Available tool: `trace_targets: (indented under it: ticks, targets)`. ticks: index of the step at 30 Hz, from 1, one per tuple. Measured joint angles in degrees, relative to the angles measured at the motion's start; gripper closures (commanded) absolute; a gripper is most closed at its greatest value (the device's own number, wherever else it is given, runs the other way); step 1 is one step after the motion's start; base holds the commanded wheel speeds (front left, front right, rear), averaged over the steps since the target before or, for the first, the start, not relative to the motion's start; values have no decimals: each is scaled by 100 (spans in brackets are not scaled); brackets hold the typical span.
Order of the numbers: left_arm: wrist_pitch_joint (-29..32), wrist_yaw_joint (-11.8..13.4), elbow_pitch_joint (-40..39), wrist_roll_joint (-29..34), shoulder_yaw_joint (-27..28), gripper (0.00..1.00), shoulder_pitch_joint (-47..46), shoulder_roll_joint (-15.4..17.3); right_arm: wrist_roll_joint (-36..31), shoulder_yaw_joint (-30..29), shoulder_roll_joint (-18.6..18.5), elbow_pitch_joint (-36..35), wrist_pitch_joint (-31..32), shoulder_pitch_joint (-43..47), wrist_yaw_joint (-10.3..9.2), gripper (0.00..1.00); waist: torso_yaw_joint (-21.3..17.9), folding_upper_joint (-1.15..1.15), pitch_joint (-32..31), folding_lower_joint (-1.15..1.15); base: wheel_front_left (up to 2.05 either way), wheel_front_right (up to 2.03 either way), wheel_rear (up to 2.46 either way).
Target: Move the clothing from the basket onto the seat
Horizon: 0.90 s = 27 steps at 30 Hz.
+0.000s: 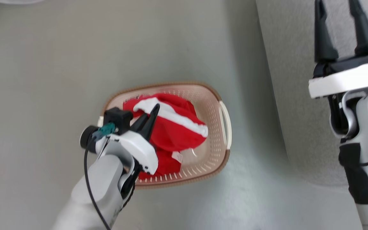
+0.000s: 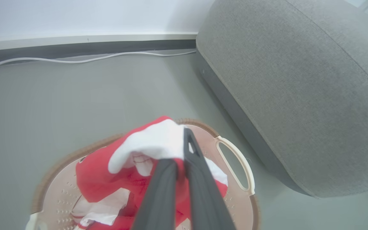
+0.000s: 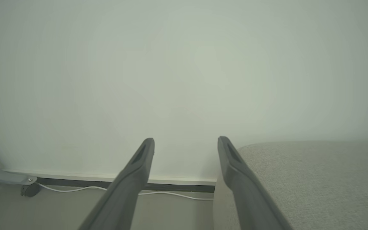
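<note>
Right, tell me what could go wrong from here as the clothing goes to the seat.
The left fingers pinch only a small fold of the clothing by its white band, so it could slip free. The rest lies bunched in the basket; a trailing part might catch the rim or handle and drag it. The seat stands higher than the basket, so hanging cloth may fall to the floor.

1. Bare grey floor [image 1: 43,80] lies open across the head view's left and top.
2. The grey sofa [image 1: 292,95] blocks the right; a narrow floor strip separates it from the laundry basket [image 1: 217,159].
3. A white cable [image 2: 75,60] runs along the skirting [image 2: 43,52], upper left in the left wrist view.
</note>
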Motion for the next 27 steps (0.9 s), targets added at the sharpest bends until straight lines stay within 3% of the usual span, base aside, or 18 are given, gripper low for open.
trace_targets:
  ticks: [11, 27]
  targets:
    - [0, 0, -823, 719, 1045, 100, 1009, -78, -19, -104, -46, 665, 0, 832, 0, 0, 365, 0, -1276, 0, 0, 0, 0]
    - [0, 0, -2023, 1165, 1543, 100, 1626, 34, -12, -479, 120, 1152, 1, 2099, 0, 0, 904, 0, -2659, 0, 0, 0, 0]
